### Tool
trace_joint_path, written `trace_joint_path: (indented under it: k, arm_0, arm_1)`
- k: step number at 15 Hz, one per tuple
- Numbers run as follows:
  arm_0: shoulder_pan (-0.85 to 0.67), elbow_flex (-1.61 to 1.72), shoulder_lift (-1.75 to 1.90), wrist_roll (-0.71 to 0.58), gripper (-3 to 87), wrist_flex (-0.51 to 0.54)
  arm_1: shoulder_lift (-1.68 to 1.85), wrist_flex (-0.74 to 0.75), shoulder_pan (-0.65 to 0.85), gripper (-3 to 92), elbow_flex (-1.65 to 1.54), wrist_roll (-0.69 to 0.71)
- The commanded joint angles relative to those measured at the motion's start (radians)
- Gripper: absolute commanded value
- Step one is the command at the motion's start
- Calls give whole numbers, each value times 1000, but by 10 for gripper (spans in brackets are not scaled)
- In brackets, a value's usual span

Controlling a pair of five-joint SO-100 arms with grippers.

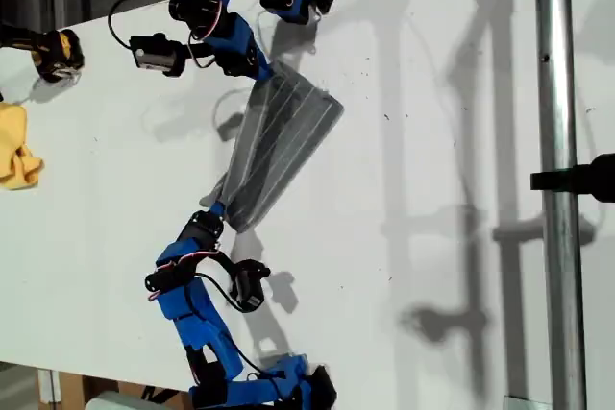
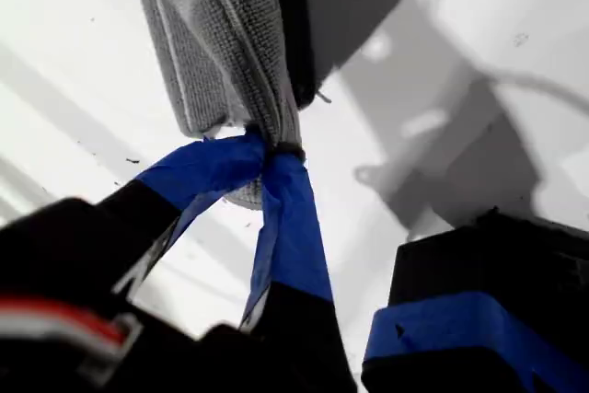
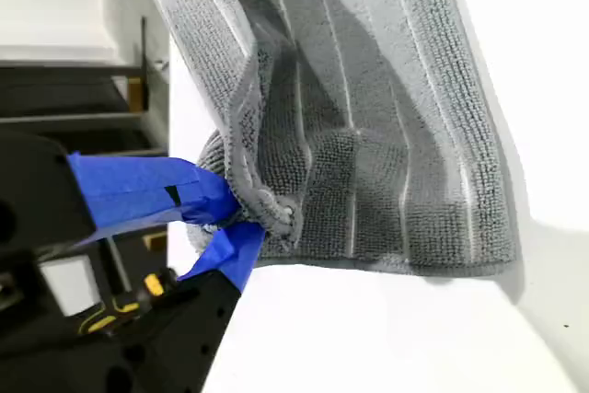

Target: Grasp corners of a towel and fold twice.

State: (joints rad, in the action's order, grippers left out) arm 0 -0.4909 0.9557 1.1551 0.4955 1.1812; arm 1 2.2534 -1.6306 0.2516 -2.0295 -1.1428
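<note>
- The towel (image 1: 279,136) hangs as a taut, tapering band between my two grippers, only its held edge lifted off the white table (image 1: 432,266). It occupies the upper-centre of the exterior view.
- My first gripper (image 1: 219,206) is at the band's narrow end, lower-left of centre in the exterior view. In the first wrist view its blue-taped jaws (image 2: 267,149) are closed to a pinch on a tightly gathered bunch of towel (image 2: 221,34).
- My second gripper (image 1: 264,69) is at the wide end, near the top of the exterior view. In the second wrist view the jaws (image 3: 244,218) are closed on a crumpled corner, with the striped towel (image 3: 386,117) fanning broadly away from them.
- Key relation: the towel's long axis runs on a diagonal from my first gripper up and slightly towards the exterior view's right to my second gripper. The free, doubled edge bulges towards the exterior view's right, at about the second gripper's height.
- Judgement: one fold appears to be under way, since layers overlap in both wrist views. The cloth should be lowered flat towards the exterior view's right, both arms moving together across that axis, before any regrasp.
- Neither arm is nearer: each holds its own end.
- The yellow cloth (image 1: 17,153) lies well apart at the exterior view's left edge.
</note>
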Motion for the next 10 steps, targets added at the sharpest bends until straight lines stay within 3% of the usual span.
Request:
trace_joint_path:
  k: [1, 5, 10]
  arm_0:
    - [-12, 12, 40, -6, -15, -5]
    - [3, 63, 38, 51, -15, 61]
    - [-32, 46, -55, 132, -7, 195]
  arm_1:
    - [-20, 64, -101, -1, 11, -38]
    - [-140, 186, -250, -1, 2, -138]
    - [-273, 360, -313, -1, -74, -189]
